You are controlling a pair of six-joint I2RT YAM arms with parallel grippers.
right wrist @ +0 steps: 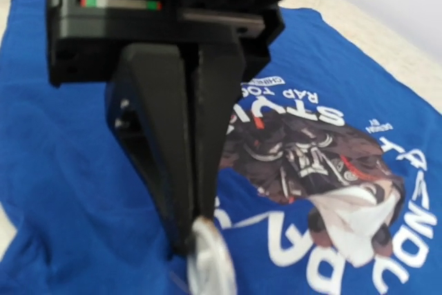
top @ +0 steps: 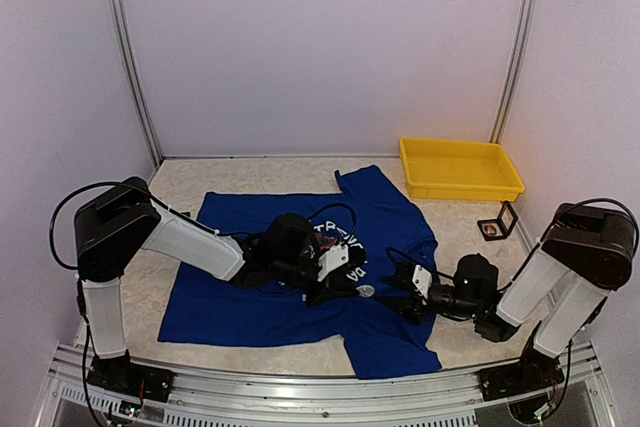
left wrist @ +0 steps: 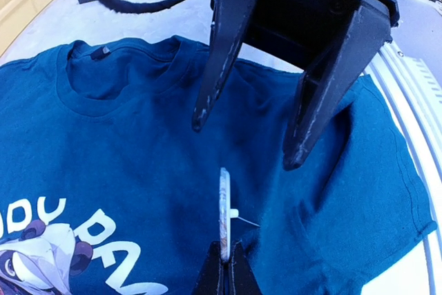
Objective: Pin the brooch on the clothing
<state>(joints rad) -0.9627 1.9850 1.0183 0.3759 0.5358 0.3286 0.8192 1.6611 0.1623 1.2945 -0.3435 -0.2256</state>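
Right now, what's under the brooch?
The blue T-shirt lies under the brooch, which the left end effector pinches edge-on. The right end effector hangs open nearby. The pin tip is hidden.

Royal-blue cotton-like T-shirt (top: 300, 267) lies soft and matt at frame centre, its white chest print (right wrist: 387, 240) flatter and slightly chalky against the knit. The pale, thin-edged round brooch (left wrist: 224, 212) shows a smooth, faintly glossy rim. Both matt black plastic grippers, left (left wrist: 228, 278) and right (left wrist: 245, 139), look hard and dull. Upper right, the yellow plastic tray (top: 460, 187) shines smoothly; the beige table surface (top: 250, 172) looks speckled and rough.
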